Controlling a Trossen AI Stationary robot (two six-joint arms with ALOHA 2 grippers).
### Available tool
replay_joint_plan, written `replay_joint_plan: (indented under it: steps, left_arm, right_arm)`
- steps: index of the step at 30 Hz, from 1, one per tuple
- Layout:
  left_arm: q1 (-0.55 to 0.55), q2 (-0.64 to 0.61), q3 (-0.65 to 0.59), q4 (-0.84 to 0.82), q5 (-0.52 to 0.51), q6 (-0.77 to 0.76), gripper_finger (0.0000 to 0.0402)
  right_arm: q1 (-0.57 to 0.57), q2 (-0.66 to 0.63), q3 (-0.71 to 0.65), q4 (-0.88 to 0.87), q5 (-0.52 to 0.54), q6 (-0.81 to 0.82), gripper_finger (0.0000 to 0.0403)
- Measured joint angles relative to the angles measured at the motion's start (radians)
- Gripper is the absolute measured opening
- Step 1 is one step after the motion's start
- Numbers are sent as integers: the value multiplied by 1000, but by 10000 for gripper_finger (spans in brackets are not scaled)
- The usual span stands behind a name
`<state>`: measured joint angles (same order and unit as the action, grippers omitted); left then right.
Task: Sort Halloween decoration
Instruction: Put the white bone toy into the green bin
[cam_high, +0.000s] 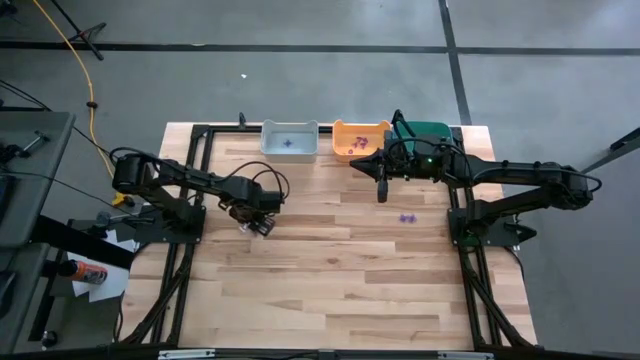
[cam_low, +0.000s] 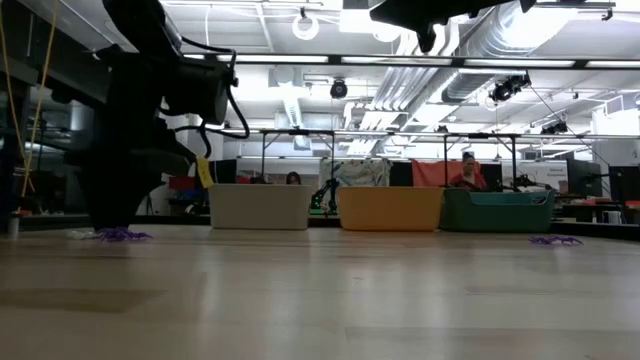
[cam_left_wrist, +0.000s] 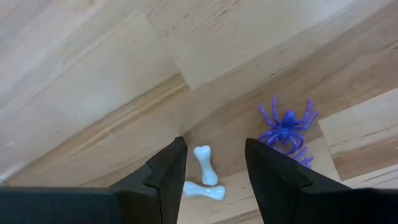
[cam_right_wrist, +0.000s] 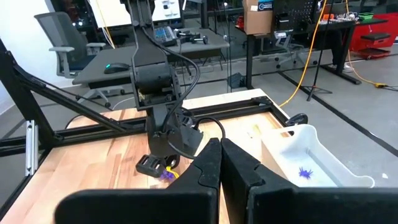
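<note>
My left fingers (cam_left_wrist: 214, 171): low over the surface, spread apart, gripping nothing; two small white bones (cam_left_wrist: 204, 177) lie on the wood in the gap between them.
Purple spider (cam_left_wrist: 287, 124): a tiny plastic trinket with thin splayed legs, lying flat on the surface just beside my left fingers; a second purple piece touches it at its legs.
Other spider on the surface (cam_high: 407, 217): small and purple, lying below my right arm, well apart from the first.
Sorted pieces: a purple one in the grey bin (cam_high: 289, 139); reddish and purple ones in the orange bin (cam_high: 358, 140).
My right fingers (cam_high: 382, 192): pressed shut, empty, hanging above the surface in front of the orange bin and the teal bin (cam_high: 424, 133).
Surface (cam_high: 330, 270): pale wooden planks in a black frame, the three bins in a row along the far edge.
Room: grey floor with dark lines and a yellow cable; desks, an office chair and bright ceiling lights beyond; people sit behind the bins.
</note>
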<state>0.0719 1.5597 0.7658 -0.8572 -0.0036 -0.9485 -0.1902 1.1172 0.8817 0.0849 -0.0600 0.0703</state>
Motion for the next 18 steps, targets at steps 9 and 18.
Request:
replay_joint_plan:
  steps: [9, 18]
  left_arm:
    - [1, -11, -73, 42, 38, -19, 156]
    - [6, -27, -82, 51, 43, 6, 144]
  right_arm:
    - [0, 0, 0, -1, 1, -3, 0]
    - [0, 0, 0, -12, 31, -1, 0]
